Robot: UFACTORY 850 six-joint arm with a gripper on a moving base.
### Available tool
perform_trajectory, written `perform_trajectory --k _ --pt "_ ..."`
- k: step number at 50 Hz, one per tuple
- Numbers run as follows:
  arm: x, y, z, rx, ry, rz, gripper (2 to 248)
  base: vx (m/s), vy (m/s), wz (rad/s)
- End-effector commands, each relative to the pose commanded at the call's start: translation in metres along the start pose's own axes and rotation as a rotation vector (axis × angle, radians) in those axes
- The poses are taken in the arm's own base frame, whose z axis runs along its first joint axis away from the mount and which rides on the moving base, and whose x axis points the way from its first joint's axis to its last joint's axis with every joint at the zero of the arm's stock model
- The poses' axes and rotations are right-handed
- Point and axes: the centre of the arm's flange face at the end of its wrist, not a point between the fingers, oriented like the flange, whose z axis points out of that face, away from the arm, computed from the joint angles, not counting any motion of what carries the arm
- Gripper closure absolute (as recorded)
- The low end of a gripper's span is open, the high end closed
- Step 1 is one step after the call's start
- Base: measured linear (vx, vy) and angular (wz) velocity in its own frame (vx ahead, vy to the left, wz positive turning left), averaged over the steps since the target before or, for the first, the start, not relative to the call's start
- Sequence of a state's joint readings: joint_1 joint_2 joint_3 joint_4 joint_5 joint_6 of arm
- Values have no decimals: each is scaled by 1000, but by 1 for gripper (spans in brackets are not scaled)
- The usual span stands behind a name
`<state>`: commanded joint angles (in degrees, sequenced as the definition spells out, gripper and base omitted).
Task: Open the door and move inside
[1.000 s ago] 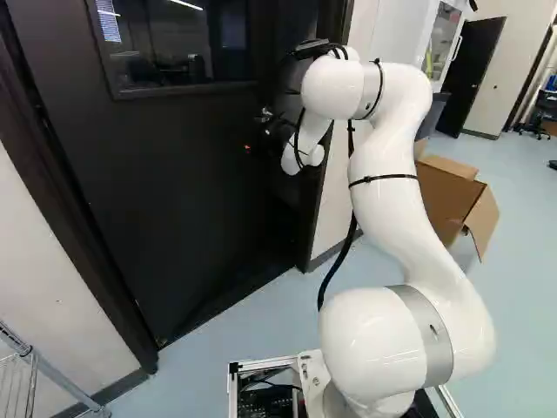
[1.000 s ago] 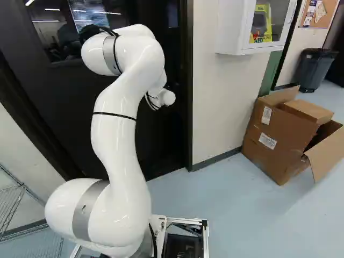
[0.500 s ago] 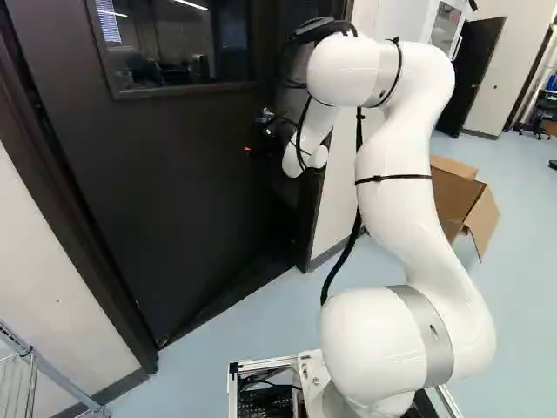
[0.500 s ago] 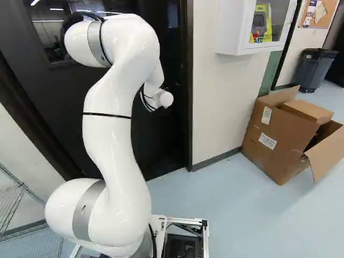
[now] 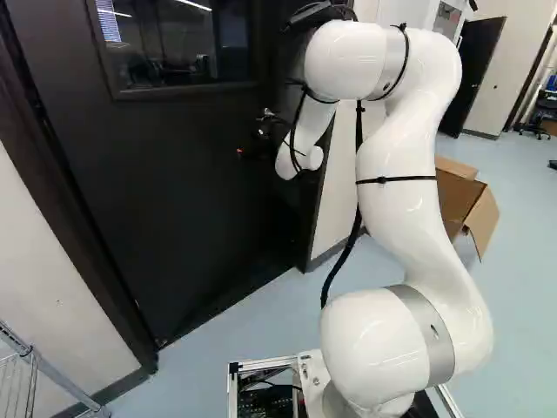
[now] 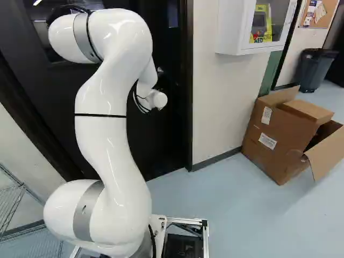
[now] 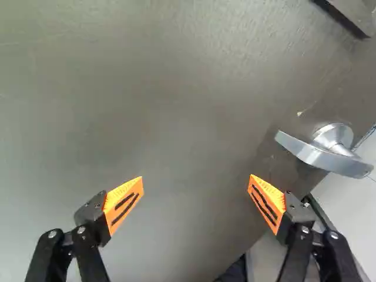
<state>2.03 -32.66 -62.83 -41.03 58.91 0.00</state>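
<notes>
In the left base view my gripper [image 5: 252,150] is small and dark against the black door [image 5: 174,192], just below the lever handle [image 5: 266,114]. The wrist view shows the gripper [image 7: 195,187] open, its orange pads [image 7: 124,204] wide apart and nothing between them. Flat door surface [image 7: 164,111] lies ahead of the fingers. The silver lever [image 7: 323,155] is outside them, beyond one finger near the door's edge, and neither finger touches it. Pale surfaces show past that edge, so the door looks ajar; how far is unclear. My arm hides the gripper in the right base view.
The door frame [image 6: 185,86] and white wall [image 6: 215,107] stand right of the door. An open cardboard box [image 6: 279,134] sits on the floor further right, below a wall cabinet [image 6: 231,27]. A wire rack [image 5: 17,374] is at the left, near the wall.
My arm's upper bend has risen, and the wrist and gripper have shifted a little left along the door in the base views. The base has not moved.
</notes>
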Motion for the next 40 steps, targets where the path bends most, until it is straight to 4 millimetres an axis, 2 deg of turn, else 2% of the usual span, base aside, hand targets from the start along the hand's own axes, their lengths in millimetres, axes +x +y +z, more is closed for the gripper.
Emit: perform_trajectory --k 12,40 --pt "9 -17 0 0 3 19 3 0 0 0" --pt "26 -53 17 20 24 44 3 0 0 0"
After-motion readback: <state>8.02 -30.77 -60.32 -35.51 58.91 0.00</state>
